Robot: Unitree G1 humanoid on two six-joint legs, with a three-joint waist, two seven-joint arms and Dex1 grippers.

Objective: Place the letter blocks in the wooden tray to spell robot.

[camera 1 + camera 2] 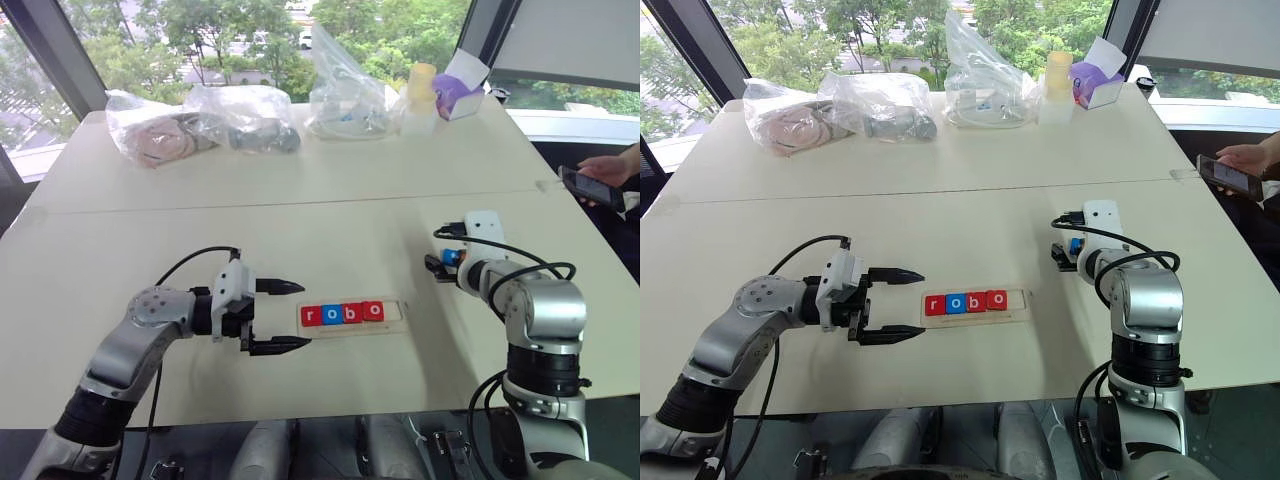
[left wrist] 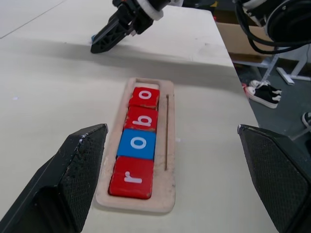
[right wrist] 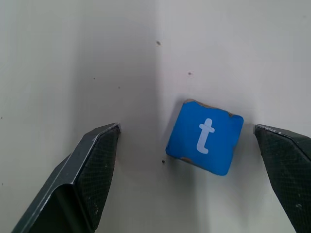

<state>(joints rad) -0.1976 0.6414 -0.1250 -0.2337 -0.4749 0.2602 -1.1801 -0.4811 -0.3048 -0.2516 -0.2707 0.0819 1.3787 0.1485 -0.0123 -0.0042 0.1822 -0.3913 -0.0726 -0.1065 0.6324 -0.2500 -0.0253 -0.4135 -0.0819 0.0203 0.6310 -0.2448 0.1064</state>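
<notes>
Right end effector (image 3: 187,145) wide apart over blue t block (image 3: 204,136), right of center on tabletop (image 1: 330,190), not gripped. Left end effector (image 1: 290,316) also apart, empty, left of wooden tray (image 1: 352,315) mid-frame. r-o-b-o seated; t left. In head views t mostly hidden by wrist.

— What do the arms look like?
— Both are silver-grey metal with rounded joints and black bands. The left arm (image 1: 140,335), lower left of the frame, has small screws on its round joint cap and a black cable looping over it.
— And the ends?
— A white block sits behind the left gripper (image 1: 285,317), whose two fingers are black, pointed and finely textured. The right arm (image 1: 540,330), lower right, carries looping black cables and a white box.
</notes>
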